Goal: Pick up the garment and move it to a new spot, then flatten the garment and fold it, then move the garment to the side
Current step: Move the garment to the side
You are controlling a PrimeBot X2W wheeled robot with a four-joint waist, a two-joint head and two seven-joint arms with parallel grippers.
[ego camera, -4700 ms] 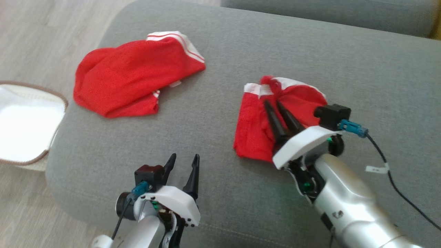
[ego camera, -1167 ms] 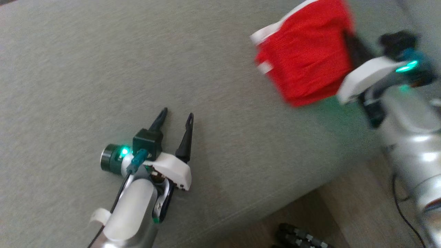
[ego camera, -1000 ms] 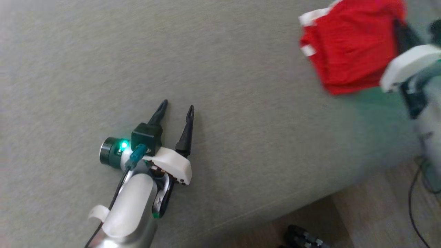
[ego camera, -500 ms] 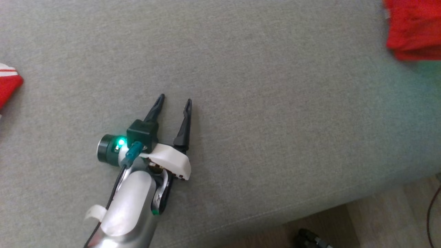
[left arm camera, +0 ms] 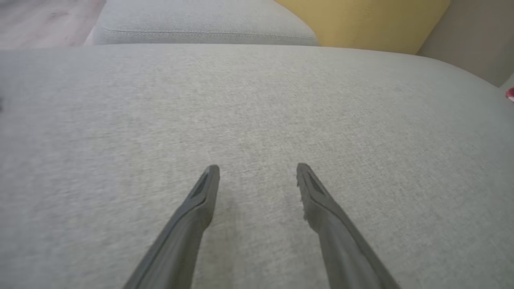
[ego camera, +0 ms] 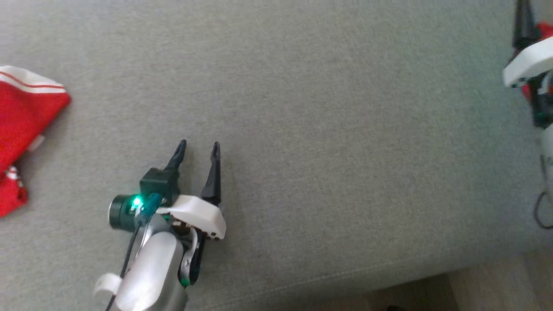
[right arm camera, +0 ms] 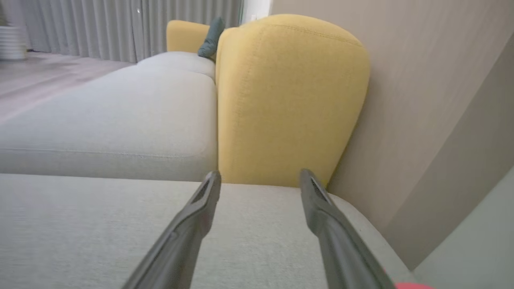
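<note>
Jaws wide, empty — left gripper, right gripper

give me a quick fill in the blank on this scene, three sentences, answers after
1. The garment lying at the head view's left edge is ___ with white stripes.
2. The left gripper, above the grey cushion, has its jaws ___ with nothing between them.
3. Beyond the right gripper, the upright backrest is coloured ___.
Missing words: red; open; yellow.
</note>
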